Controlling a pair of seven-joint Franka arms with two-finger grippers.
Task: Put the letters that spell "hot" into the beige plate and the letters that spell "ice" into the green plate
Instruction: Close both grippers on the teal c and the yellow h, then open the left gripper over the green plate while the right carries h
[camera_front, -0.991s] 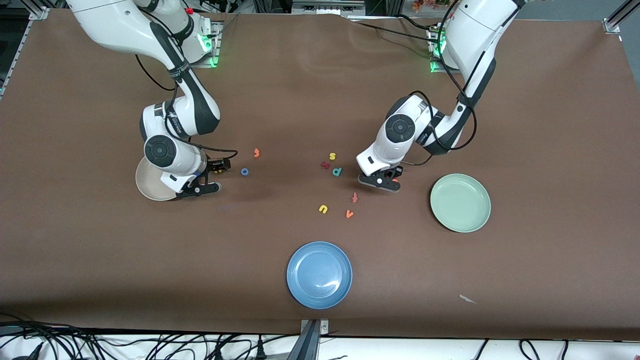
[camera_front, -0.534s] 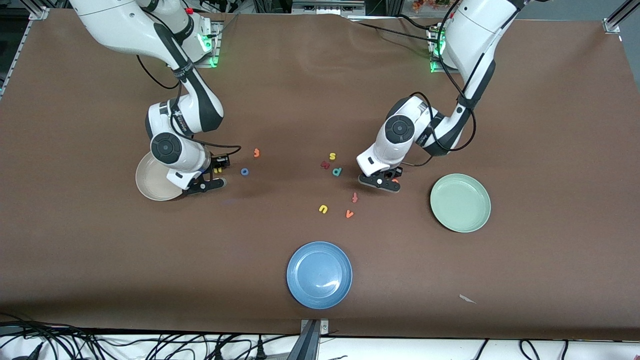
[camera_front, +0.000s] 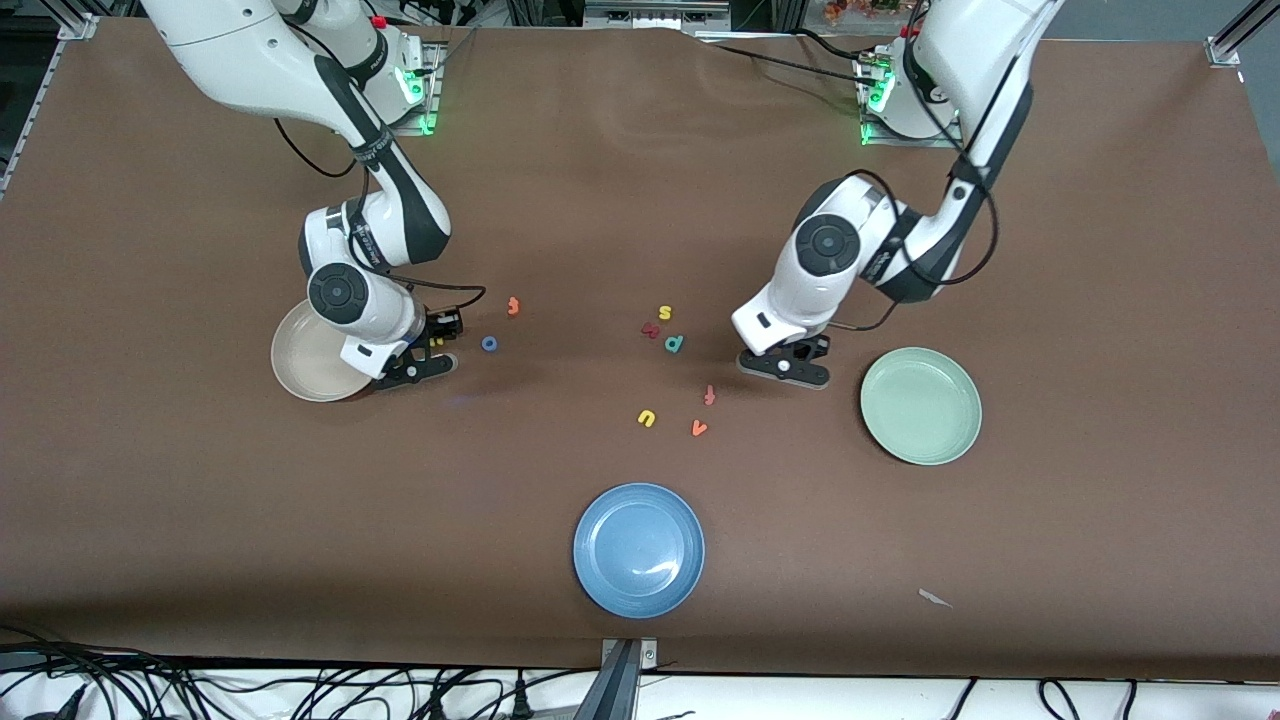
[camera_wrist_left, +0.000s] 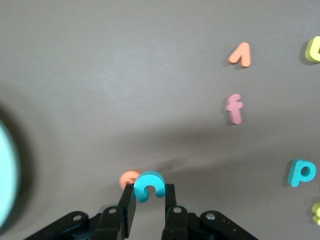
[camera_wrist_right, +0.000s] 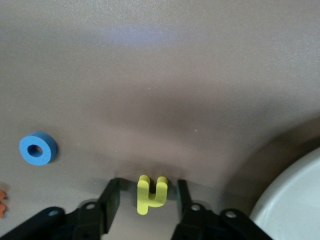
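The left gripper (camera_wrist_left: 150, 212) jaws clamp the teal c (camera_wrist_left: 149, 185), while the right gripper (camera_wrist_right: 148, 202) jaws, apart, should squeeze squarely on the yellow h (camera_wrist_right: 150, 194) between them.

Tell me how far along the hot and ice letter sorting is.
Done: nothing; no letter shows in the green plate or on the beige plate's visible part. In hand: the left gripper has jaws shut on the teal c; the right gripper has jaws straddling the yellow h, not yet gripping. Left: blue o, orange t and orange e lie on the table; I cannot spot the i.
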